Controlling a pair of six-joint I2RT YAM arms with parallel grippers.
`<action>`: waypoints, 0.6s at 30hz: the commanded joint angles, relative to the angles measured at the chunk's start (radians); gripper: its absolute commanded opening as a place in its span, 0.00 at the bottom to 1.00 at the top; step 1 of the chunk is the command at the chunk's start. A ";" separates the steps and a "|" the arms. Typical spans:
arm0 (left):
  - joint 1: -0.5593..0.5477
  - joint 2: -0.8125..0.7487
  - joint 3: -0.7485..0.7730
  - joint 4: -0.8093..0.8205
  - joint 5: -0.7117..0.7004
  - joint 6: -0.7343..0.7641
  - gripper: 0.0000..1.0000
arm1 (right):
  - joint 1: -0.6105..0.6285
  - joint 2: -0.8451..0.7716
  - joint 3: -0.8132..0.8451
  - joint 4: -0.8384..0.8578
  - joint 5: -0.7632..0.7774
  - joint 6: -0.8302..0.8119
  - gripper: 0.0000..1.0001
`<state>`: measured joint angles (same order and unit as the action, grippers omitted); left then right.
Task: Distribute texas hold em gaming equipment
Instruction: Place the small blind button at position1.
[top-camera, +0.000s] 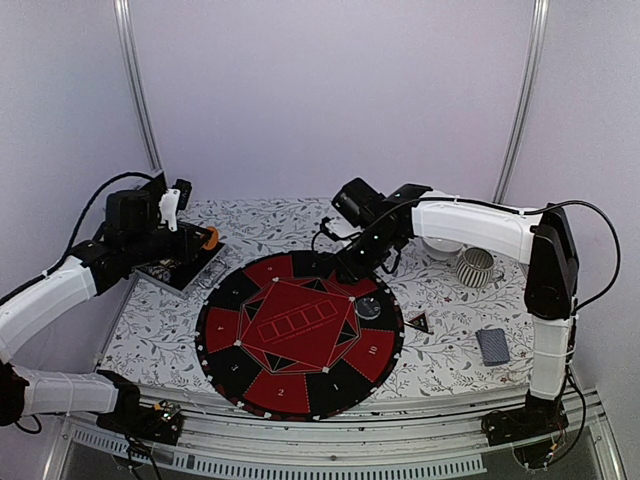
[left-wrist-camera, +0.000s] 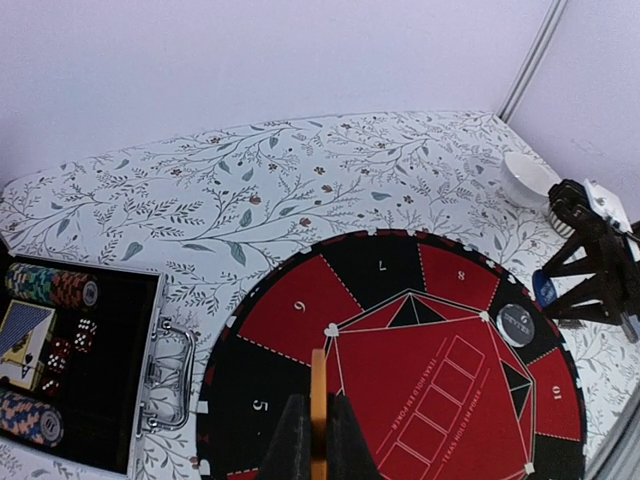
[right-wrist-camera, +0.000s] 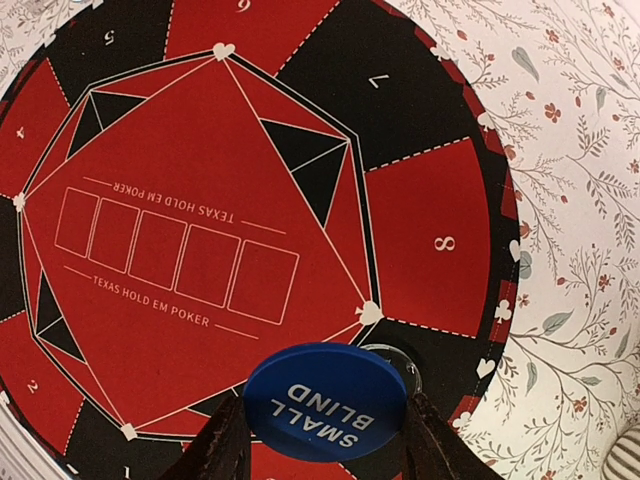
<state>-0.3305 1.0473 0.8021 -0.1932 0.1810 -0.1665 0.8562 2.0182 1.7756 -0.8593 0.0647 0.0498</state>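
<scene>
A blue disc (right-wrist-camera: 325, 400) printed "SMALL BLIND" is clamped flat between the two fingers of the right claw (right-wrist-camera: 325, 432), held above the far right part of the round red and black mat (top-camera: 262, 352), over the black wedge next to the red one numbered 8. Just beneath its far edge a round chip (top-camera: 368, 308) with a dark face and pale rim lies on the mat. An orange disc (left-wrist-camera: 318, 405) is gripped on edge in the tightly closed left claw (left-wrist-camera: 318, 445), held off the mat's left rim, over its side nearest the open case (left-wrist-camera: 150, 340). The case sits on the worktop (left-wrist-camera: 260, 190) at the far left, and inside it are chip stacks (left-wrist-camera: 50, 284), red dice (left-wrist-camera: 66, 349) and a card. To the right of the mat, a small black and red triangle marker (top-camera: 418, 322) lies on the flowered cloth, and a deck of cards (top-camera: 492, 346) with a grey-blue back lies further right, nearer the front edge. A white bowl (top-camera: 441, 247) and a ribbed cup (top-camera: 476, 267) stand behind them, under the right arm.
</scene>
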 joint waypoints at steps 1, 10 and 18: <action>0.014 0.004 -0.012 0.013 -0.018 0.016 0.00 | -0.001 -0.017 -0.011 0.014 -0.018 -0.022 0.22; 0.017 -0.002 -0.011 0.012 -0.017 0.018 0.00 | 0.027 -0.021 -0.032 -0.033 -0.096 0.044 0.20; 0.016 -0.011 -0.014 0.015 -0.018 0.019 0.00 | 0.246 0.041 -0.102 -0.044 -0.110 0.133 0.15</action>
<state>-0.3237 1.0473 0.8021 -0.1932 0.1699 -0.1635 0.9817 2.0197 1.6791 -0.8787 -0.0174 0.1360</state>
